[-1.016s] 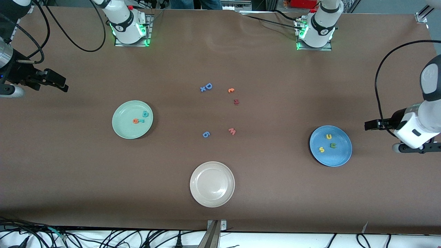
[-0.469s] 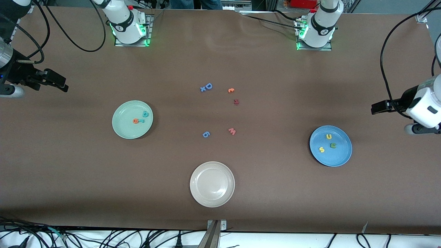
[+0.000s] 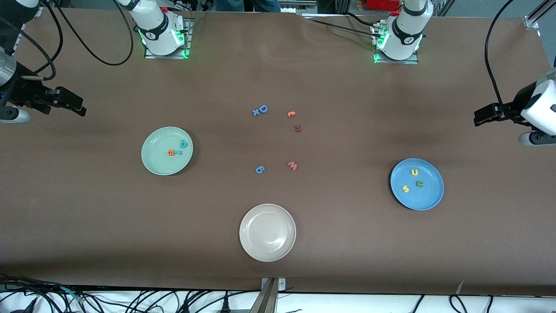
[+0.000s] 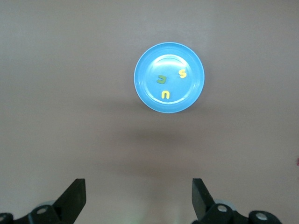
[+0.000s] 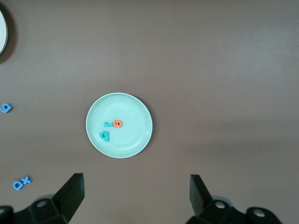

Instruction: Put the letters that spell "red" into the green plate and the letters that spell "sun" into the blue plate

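In the front view, the green plate [image 3: 167,151] is seen at centre left with the teal "r" [image 3: 179,152], orange "e" [image 3: 171,152] and teal "d" [image 3: 183,144] in it. The blue plate [image 3: 416,184] at lower right holds the yellow "s" [image 3: 405,188], yellow "u" [image 3: 415,172] and green "n" [image 3: 420,183]. The right gripper [image 3: 76,106] is spread open and empty at the frame's left edge, the left gripper [image 3: 482,117] likewise at the right edge.

In the left wrist view, open empty fingers [image 4: 74,200] are shown at the bottom, the blue plate [image 4: 147,63] above centre.

In the right wrist view, open fingers [image 5: 72,192] are shown at the bottom, the green plate [image 5: 135,112] at centre.
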Motion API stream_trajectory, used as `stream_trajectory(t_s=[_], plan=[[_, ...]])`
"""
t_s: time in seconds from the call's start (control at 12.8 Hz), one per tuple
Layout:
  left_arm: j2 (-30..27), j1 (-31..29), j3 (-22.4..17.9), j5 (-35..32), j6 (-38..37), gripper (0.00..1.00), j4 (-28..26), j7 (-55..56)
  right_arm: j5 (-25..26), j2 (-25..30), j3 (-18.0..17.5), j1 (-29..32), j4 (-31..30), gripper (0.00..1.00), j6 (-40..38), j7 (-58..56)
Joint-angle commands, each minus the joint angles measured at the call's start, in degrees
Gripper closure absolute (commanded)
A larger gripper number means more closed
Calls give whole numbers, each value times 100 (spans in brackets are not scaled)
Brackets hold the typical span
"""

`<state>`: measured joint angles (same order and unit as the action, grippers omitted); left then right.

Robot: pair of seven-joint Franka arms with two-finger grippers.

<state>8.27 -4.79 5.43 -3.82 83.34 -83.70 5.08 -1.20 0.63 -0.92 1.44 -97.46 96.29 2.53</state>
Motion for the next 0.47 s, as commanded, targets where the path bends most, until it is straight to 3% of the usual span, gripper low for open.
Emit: stream_trajectory(t_s=[0.0,0.39], plan=[[-299,153,-322,390,7,0,-235,-130,-12,-37,13,-12,104,0,-22,-25],[-502,312,-534,426,25,0,-384,-341,-12,-37,13,-12,104,0,-22,-25]])
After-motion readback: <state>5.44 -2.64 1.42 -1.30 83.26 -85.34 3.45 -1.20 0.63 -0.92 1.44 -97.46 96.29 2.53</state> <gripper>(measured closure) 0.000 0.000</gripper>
